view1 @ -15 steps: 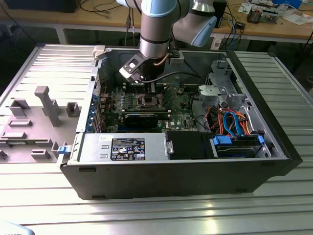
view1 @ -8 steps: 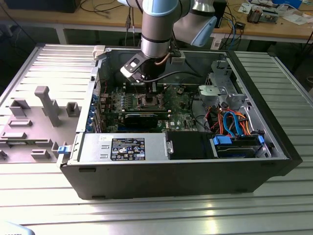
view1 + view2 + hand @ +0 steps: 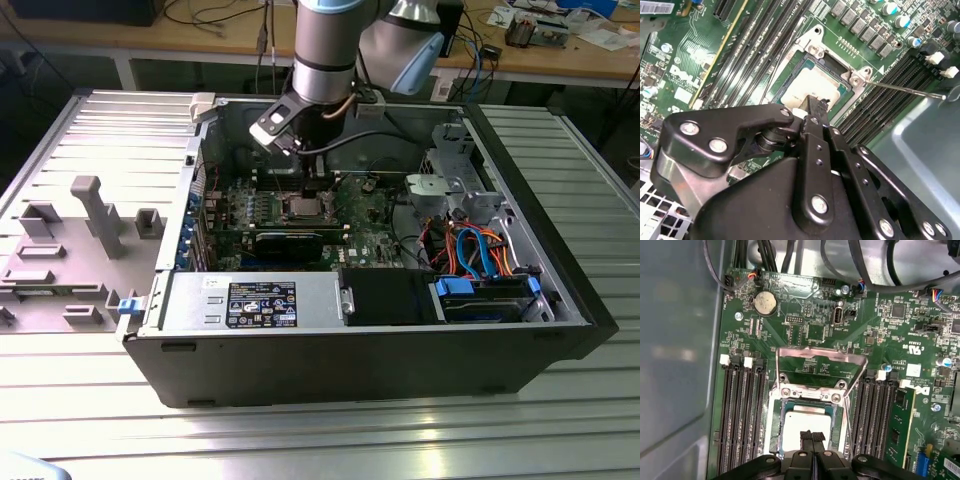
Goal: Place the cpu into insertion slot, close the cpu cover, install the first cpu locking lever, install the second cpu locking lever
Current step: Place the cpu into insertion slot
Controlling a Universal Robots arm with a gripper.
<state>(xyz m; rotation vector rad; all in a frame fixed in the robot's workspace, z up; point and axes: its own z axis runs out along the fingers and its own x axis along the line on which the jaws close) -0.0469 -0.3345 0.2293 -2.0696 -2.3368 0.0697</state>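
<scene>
Green motherboard (image 3: 810, 330) bears the pale silvery square cpu (image 3: 797, 422) in its insertion slot (image 3: 774, 430), jaws pinched together above.

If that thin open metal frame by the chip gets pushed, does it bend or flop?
The cpu cover looks like thin sheet metal, so probably light and stiff. It appears hinged on the insertion slot, so a push would likely swing it over the cpu rather than bend it.

We recorded the cpu (image 3: 807, 417) top as dull silvery-grey metal, the cpu cover (image 3: 816, 353) as thin bright metal, the gripper (image 3: 813, 436) as matt black, the motherboard (image 3: 810, 332) as glossy green, and the table (image 3: 330, 440) as ribbed, softly shining metal.
</scene>
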